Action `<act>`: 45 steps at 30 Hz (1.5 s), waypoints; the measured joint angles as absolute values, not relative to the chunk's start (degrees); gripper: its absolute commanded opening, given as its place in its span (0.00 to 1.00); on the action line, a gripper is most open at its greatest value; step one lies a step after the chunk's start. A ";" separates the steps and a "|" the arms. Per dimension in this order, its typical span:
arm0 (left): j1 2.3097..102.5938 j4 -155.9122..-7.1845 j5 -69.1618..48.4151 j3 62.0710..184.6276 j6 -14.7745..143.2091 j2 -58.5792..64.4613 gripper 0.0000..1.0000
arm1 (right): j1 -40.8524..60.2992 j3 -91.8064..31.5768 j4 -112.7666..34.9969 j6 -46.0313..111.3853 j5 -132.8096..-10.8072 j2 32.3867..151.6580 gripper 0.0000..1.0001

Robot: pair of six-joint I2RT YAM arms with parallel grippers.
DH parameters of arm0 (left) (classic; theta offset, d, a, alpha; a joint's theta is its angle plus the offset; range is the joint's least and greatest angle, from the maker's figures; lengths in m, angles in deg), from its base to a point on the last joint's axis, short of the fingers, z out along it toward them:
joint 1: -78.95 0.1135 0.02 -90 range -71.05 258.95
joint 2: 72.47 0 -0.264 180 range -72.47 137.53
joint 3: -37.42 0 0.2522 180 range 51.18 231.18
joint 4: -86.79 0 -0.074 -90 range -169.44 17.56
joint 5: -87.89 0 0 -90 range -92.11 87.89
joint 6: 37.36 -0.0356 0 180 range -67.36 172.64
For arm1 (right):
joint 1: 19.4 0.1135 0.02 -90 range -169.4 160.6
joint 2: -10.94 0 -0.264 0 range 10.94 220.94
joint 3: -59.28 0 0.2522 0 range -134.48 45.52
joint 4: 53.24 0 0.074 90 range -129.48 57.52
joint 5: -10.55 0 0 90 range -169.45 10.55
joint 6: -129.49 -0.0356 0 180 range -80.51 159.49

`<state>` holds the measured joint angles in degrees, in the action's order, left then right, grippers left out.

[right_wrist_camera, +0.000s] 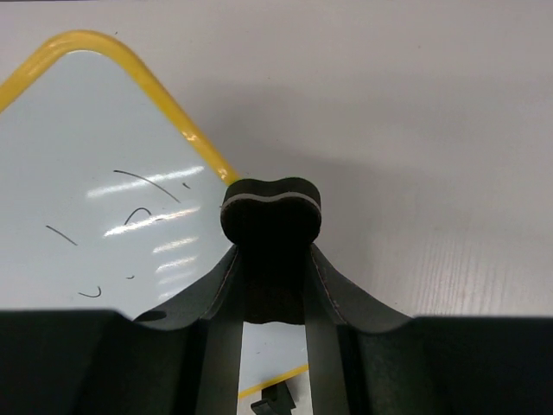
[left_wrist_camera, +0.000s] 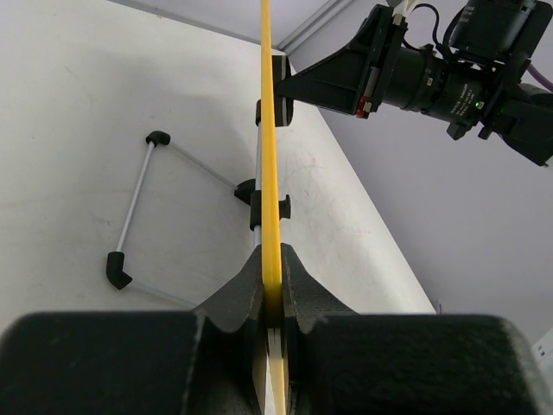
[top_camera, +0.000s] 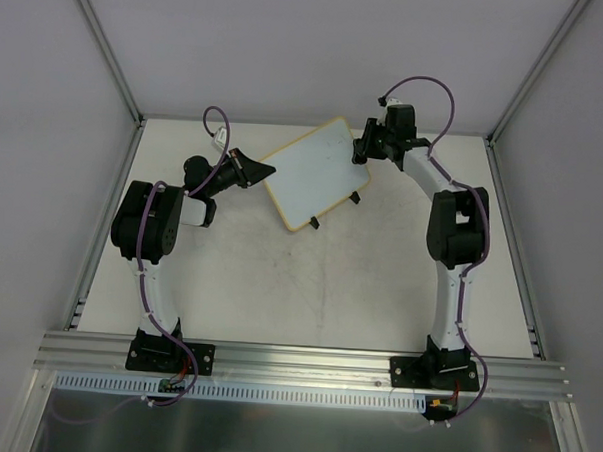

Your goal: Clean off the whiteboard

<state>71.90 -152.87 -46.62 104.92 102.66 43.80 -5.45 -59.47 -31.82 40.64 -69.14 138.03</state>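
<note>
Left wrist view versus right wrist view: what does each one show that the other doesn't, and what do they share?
Only the left wrist view: the whiteboard seen edge-on, its yellow frame pinched in the left gripper, a wire leg with black caps beside it, and the right gripper at the far end. Only the right wrist view: the board's white face with faint dark strokes, and the black eraser clamped in that gripper. Both: the yellow frame and the pale table.
</note>
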 measured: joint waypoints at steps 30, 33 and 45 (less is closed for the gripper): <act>72.30 -152.83 -47.02 104.92 103.12 43.80 0.00 | 3.12 -59.93 -29.70 45.16 -80.71 136.61 0.00; 72.32 -152.83 -47.02 104.92 103.05 43.80 0.00 | 4.98 -59.80 -29.42 45.21 -80.71 135.97 0.00; 72.69 -152.11 -47.06 104.92 102.72 43.80 0.00 | 12.89 -58.09 -29.81 44.60 -76.25 133.90 0.00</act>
<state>72.69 -152.11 -47.06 104.92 102.72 43.80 12.89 -58.09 -29.81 44.60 -76.25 133.90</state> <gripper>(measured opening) 0.040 0.317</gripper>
